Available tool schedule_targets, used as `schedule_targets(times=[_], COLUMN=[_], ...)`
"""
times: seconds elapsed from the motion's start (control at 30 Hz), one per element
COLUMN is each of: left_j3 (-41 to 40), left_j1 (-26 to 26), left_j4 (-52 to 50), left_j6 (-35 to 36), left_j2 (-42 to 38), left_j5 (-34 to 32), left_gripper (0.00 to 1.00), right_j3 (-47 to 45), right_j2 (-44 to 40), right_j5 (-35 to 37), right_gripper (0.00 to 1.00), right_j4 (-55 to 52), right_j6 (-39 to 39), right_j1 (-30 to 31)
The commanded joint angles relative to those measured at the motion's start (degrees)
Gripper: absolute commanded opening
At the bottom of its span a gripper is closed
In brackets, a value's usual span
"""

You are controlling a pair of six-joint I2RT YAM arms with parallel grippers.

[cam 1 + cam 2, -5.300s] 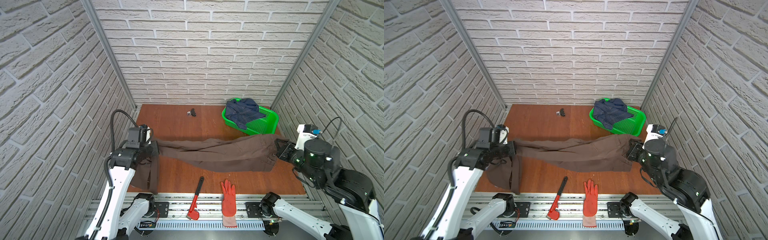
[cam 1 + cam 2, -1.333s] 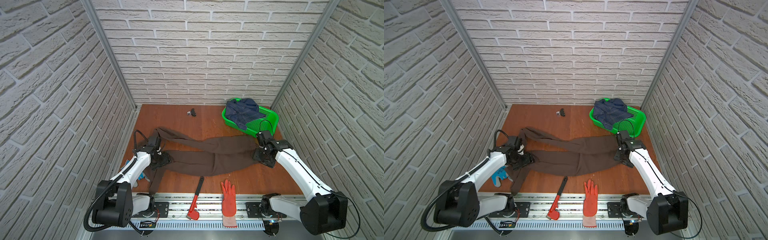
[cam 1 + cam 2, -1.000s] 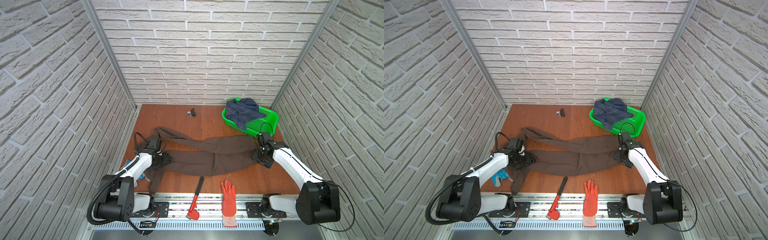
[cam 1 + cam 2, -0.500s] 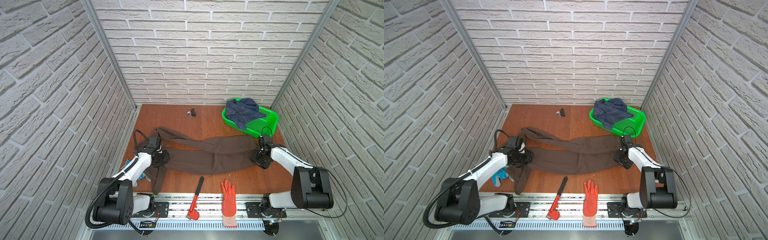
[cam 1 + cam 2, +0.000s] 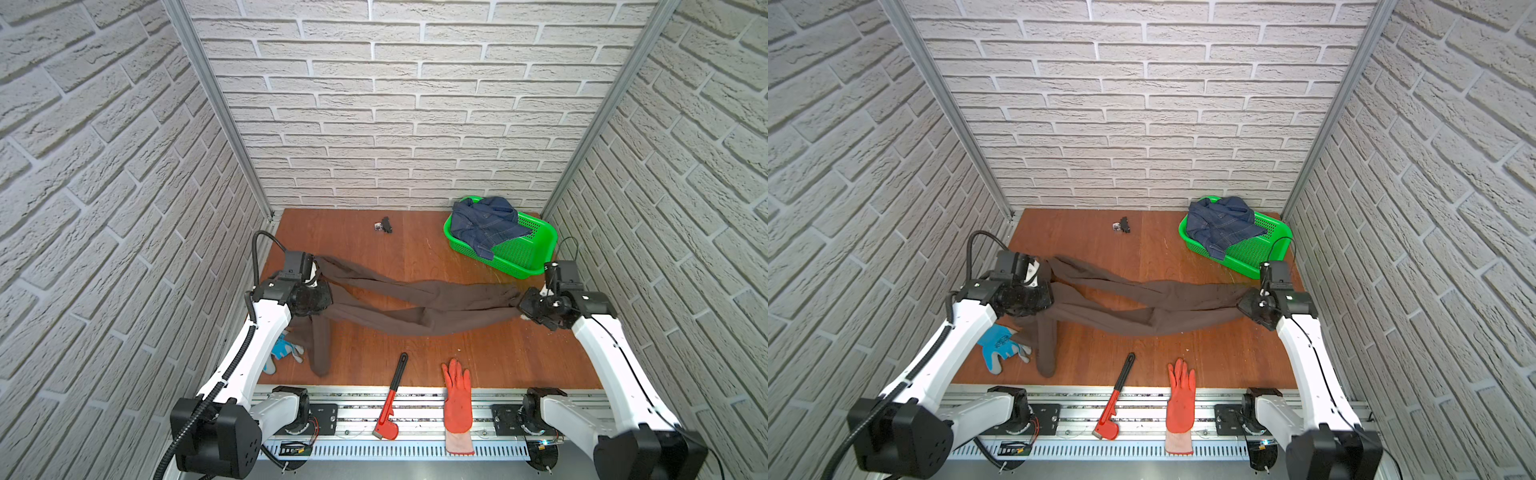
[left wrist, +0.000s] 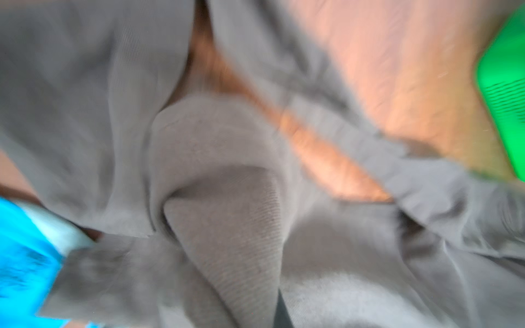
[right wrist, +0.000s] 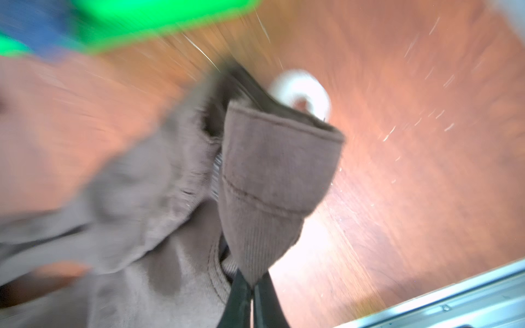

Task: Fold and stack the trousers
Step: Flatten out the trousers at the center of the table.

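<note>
Brown trousers (image 5: 415, 305) span the table (image 5: 415, 249) from its left edge to its right edge, with the waist end at the right and one leg trailing toward the front edge near the left corner. The left fingers (image 6: 281, 313) are pressed together on bunched leg cloth, and the right fingers (image 7: 241, 298) pinch a hemmed edge at the waist end. Judged progress is early: the garment is gripped and stretched, but the legs lie apart, no fold is made, and stacking remains.
</note>
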Motion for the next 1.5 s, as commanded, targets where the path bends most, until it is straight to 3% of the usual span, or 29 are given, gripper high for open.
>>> schedule_targets(times=[0.0, 0.2, 0.3, 0.4, 0.57, 0.9, 1.23, 1.33, 1.47], left_j3=[6.37, 19.72, 24.78, 26.79, 24.81, 7.76, -8.93, -13.91, -18.23], left_j1=[1.23, 1.4, 1.4, 1.39, 1.9, 5.8, 6.45, 4.41, -3.49], left_j4=[-1.77, 2.01, 2.22, 2.65, 2.1, -0.8, 1.46, 3.55, 5.48], left_j6=[4.45, 5.46, 5.27, 4.99, 5.03, 5.16, -0.9, -4.87, -9.4], left_j2=[6.16, 26.53, 34.46, 37.13, 29.74, 7.45, -4.36, -6.79, -7.26], left_j5=[-1.3, 1.9, 2.93, 3.17, 0.2, -0.57, 5.53, 6.88, 2.5], left_gripper=[0.02, 0.14, 0.38, 0.52, 0.68, 0.73, 0.8, 0.81, 0.8], right_j3=[4.96, 13.32, 15.24, 16.36, 15.9, 13.93, 8.84, 5.88, 3.34], right_j2=[2.89, 19.48, 26.33, 29.25, 23.71, 18.89, 11.27, 7.63, 5.68], right_j5=[1.45, 1.47, 1.93, 0.7, 4.63, 7.43, 6.1, 3.91, 3.46], right_gripper=[0.05, 0.09, 0.17, 0.32, 0.48, 0.5, 0.53, 0.53, 0.53], right_j4=[-7.17, -1.89, 0.44, 0.54, -2.82, -8.25, -14.74, -14.79, -15.37], right_j6=[-0.02, 1.83, 1.8, 0.99, 0.32, -0.87, 4.67, 6.08, 5.95], right_j1=[0.68, 3.32, 4.05, 4.4, 4.56, 1.81, 1.5, 1.56, 1.58])
